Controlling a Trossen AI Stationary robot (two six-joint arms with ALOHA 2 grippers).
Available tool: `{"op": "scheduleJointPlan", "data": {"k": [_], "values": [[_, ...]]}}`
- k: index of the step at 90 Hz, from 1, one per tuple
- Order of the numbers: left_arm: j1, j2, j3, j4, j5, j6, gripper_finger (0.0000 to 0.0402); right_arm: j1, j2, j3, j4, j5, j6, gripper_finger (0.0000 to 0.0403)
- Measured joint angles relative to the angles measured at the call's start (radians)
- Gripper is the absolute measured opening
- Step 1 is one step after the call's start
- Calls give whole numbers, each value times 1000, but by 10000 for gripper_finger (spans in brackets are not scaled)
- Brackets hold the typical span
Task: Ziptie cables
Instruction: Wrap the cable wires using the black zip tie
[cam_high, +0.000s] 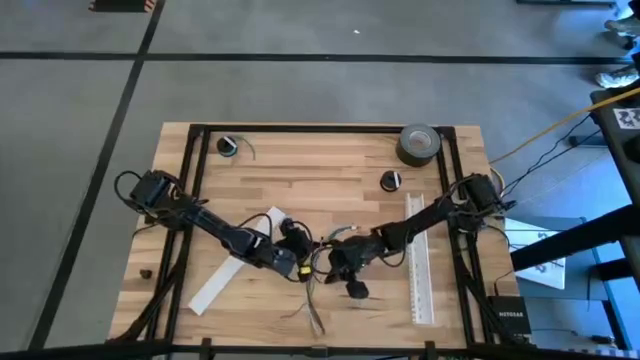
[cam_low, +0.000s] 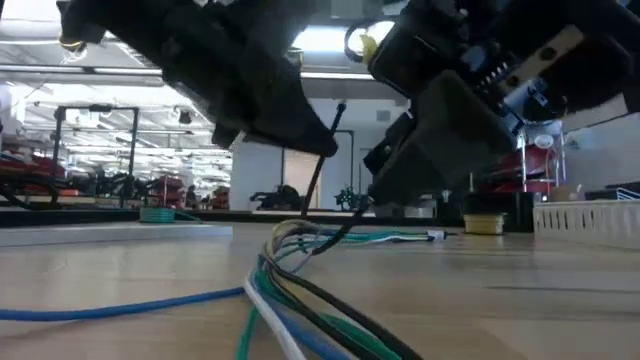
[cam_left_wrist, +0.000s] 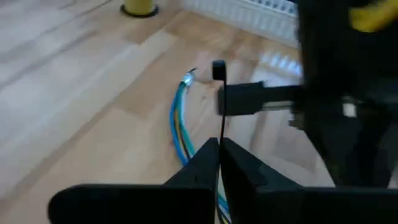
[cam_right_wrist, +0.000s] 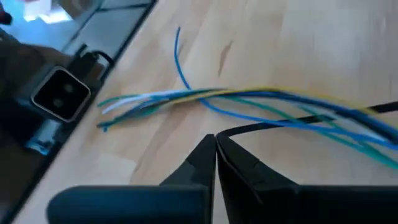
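Note:
The cables are a loose bundle of blue, green, white and yellow wires lying flat on the wooden table near its front edge, also seen in the low view and the right wrist view. The ziptie is a thin black strip looped under them and held by both grippers. Its square head sticks out past my left gripper, which is shut. My right gripper is shut on another stretch of the strip. Both grippers meet over the cables. My left gripper pinches the ziptie's strip between its two fingertips, a short way below the head. The strip runs along the fingers and on beyond them, down to the cables. My right gripper pinches the ziptie's strip at its fingertips. From there the strip bends off sideways under the cables, clear of the table by the fingers.
A grey tape roll stands at the back right. Two small dark round objects sit farther back. A long white slotted strip lies at the right, a plain white one at the left. A black frame edges the table.

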Motion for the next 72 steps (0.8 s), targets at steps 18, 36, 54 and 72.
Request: {"op": "scheduleJointPlan", "data": {"k": [18, 36, 54, 72], "values": [[-9, 0, 7, -24, 17, 19, 0, -5, -1, 0, -1, 4, 10, 0], [-29, 0, 8, -76, 42, 18, 0, -16, -1, 0, -21, 4, 15, 0], [-37, 0, 8, -86, 41, 16, 0, -20, -2, 1, 80, 110, -23, 0], [-37, 0, 8, -91, 26, -3, 0, -17, 5, 2, 209, 177, -38, 0]]}}
